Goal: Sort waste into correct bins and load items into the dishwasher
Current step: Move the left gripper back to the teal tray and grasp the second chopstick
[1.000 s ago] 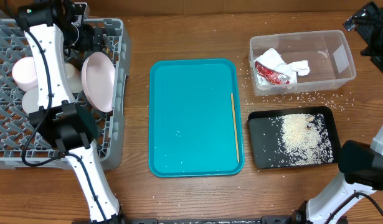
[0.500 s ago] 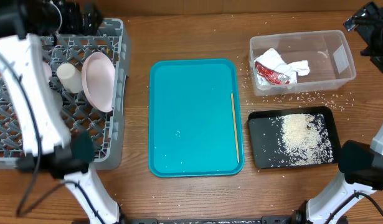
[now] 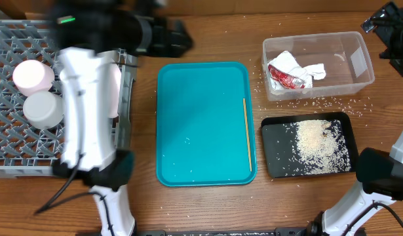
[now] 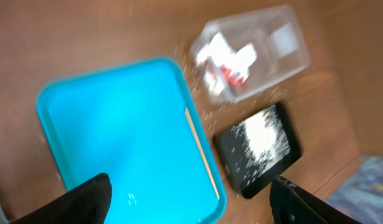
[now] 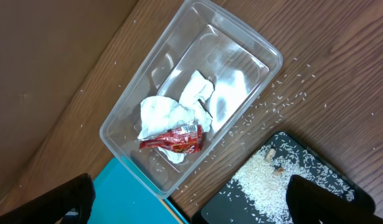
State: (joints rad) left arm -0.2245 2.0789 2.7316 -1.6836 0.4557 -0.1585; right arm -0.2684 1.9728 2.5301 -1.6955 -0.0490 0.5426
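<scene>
My left gripper (image 4: 191, 186) is spread wide with nothing between its fingers; the wrist picture is smeared, and overhead the claw shows only as a dark blur near the far edge of the table, between the dish rack (image 3: 4, 141) and the teal tray (image 3: 201, 118). The rack fills the left edge and holds a pink cup (image 3: 33, 75) with a white cup (image 3: 42, 108) just beside it. A pink bowl (image 3: 115, 92) stands on edge at the rack's right side, mostly hidden behind my left arm. The tray lies at the middle of the table with a single chopstick (image 3: 247, 134) lying along its right rim. My right gripper (image 5: 190, 186) is also fully open and holding nothing, up over the far right corner. Below it, the clear bin (image 5: 253, 46) holds a crumpled white tissue (image 5: 172, 109) and a red wrapper (image 5: 175, 140), which touch each other. Just nearer the front edge than the bin sits the black tray (image 3: 273, 164), covered in a patch of rice (image 3: 312, 137). Loose grains (image 3: 319, 101) lie scattered on the wood around both.
</scene>
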